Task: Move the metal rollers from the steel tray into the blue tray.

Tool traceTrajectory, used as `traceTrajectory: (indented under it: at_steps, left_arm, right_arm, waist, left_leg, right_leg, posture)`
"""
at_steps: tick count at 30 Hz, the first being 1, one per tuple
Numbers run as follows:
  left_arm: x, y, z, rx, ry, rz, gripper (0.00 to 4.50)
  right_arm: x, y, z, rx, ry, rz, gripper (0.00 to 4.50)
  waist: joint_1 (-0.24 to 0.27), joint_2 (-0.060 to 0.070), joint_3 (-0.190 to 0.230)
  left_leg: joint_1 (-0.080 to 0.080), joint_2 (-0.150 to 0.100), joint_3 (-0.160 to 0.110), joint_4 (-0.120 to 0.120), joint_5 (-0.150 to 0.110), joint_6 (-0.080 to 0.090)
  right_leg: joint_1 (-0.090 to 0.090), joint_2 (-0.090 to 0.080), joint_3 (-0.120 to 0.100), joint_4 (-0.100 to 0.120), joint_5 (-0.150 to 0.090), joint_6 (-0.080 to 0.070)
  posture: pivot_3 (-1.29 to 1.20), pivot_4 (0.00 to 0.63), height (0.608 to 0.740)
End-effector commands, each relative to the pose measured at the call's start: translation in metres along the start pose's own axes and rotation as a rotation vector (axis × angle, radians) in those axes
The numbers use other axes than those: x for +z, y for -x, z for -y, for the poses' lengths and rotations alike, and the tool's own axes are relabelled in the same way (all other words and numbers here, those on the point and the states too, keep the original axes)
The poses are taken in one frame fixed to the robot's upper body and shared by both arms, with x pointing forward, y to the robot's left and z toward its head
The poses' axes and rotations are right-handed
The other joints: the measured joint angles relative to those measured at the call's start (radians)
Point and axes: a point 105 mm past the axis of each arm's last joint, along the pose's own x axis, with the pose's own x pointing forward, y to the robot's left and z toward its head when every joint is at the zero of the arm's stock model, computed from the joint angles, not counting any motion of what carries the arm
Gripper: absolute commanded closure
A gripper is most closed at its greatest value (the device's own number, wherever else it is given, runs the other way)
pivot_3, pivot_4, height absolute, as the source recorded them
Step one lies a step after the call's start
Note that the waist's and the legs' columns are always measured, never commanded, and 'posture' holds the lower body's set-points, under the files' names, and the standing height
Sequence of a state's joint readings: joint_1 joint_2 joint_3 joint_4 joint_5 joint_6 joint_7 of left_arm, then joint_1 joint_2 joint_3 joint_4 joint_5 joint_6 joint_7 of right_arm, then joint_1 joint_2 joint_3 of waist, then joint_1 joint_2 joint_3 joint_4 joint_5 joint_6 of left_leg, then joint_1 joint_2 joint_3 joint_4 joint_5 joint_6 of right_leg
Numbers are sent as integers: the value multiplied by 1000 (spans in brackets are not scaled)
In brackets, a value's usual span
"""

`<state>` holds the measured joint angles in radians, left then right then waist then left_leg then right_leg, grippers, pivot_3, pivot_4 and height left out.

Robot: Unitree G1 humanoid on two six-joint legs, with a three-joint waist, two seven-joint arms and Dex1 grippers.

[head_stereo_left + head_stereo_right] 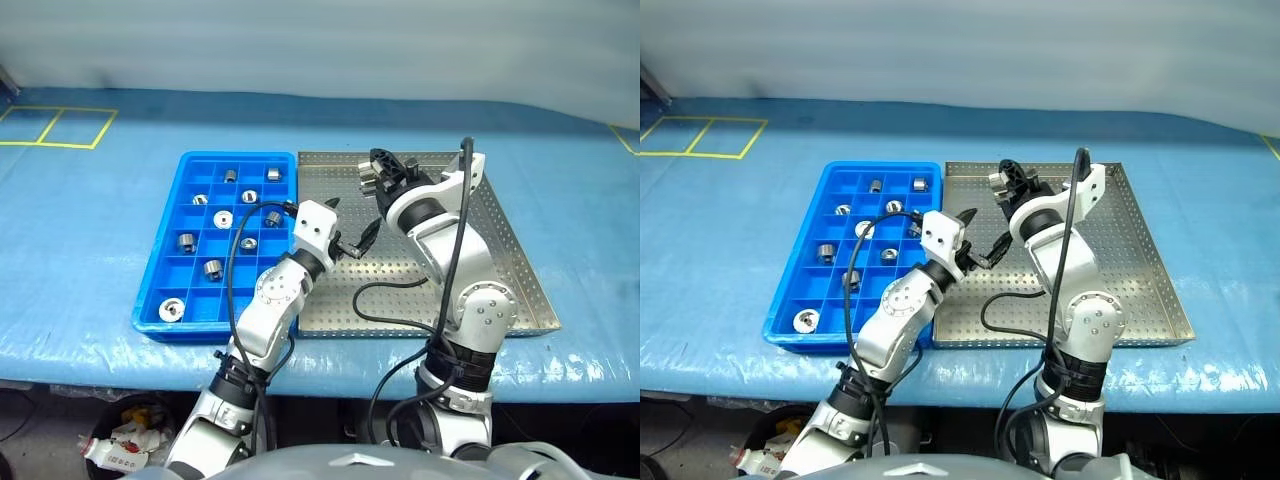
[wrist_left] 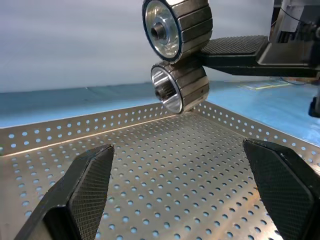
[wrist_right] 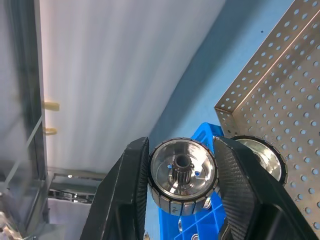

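Blue-covered table (image 1: 90, 210), steel tray (image 1: 500, 250) beside blue tray (image 1: 165, 255). Your right gripper (image 3: 181, 175) is clamped on one roller (image 3: 183, 176), lifted over the steel tray's far edge; a second roller (image 2: 180, 86) sits just below it. Left gripper (image 2: 182, 182) is spread wide, empty, well above the steel tray. Carry the roller left to a free compartment; mind the left arm and cable (image 1: 235, 270) in between. Other rollers (image 1: 222, 219) are already in compartments.
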<state>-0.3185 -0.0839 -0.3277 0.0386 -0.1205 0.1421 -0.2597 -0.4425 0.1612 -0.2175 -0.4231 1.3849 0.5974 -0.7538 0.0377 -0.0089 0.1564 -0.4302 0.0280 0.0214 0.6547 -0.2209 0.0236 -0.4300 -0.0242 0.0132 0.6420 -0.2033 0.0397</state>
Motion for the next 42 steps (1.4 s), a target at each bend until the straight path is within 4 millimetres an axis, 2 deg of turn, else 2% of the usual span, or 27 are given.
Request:
traceTrajectory:
  at_steps: [1,12,20,23,30,31,42]
  left_arm:
    - [18,-14,24,-36,43,94,0]
    - [27,-32,23,45,-10,133,0]
    - [35,-34,7,153,-26,168,0]
    - [36,-33,3,172,-27,174,613]
    - [28,-30,1,175,-42,131,2934]
    - [27,-30,1,168,-49,128,3044]
    - [17,-18,-13,133,-157,83,3044]
  right_arm:
    - [-3,7,-17,70,-35,6,2887]
    - [-7,9,-17,74,-29,3,2887]
    - [-6,10,-16,73,-25,9,2887]
    - [-7,9,-14,70,-25,6,2887]
    - [-8,8,-14,72,-19,-1,2887]
    - [-8,8,-14,72,-17,-2,2887]
    - [-7,12,-5,54,-3,-6,2887]
  waist:
    - [0,0,0]
    - [-10,0,0]
    - [-14,0,0]
    - [-14,0,0]
    - [-14,0,0]
    - [-14,0,0]
    - [-13,0,0]
  left_leg:
    - [0,0,0,0,0,0]
    - [0,0,0,1,0,0]
    - [-1,0,1,2,0,1]
    - [-1,0,1,2,0,1]
    - [-1,0,1,3,-1,1]
    - [-1,0,1,3,-1,1]
    - [-1,0,1,3,-1,1]
  right_leg:
    - [0,0,0,0,0,0]
    - [0,0,0,0,2,4]
    - [0,0,1,0,2,4]
    - [0,0,0,0,2,4]
    - [0,0,0,0,3,4]
    - [0,0,1,0,3,4]
    - [0,0,1,0,3,4]
  posture:
    - [113,150,740]
    - [87,150,740]
    - [84,150,740]
    - [90,150,740]
    - [101,150,740]
    - [101,150,740]
    - [108,150,740]
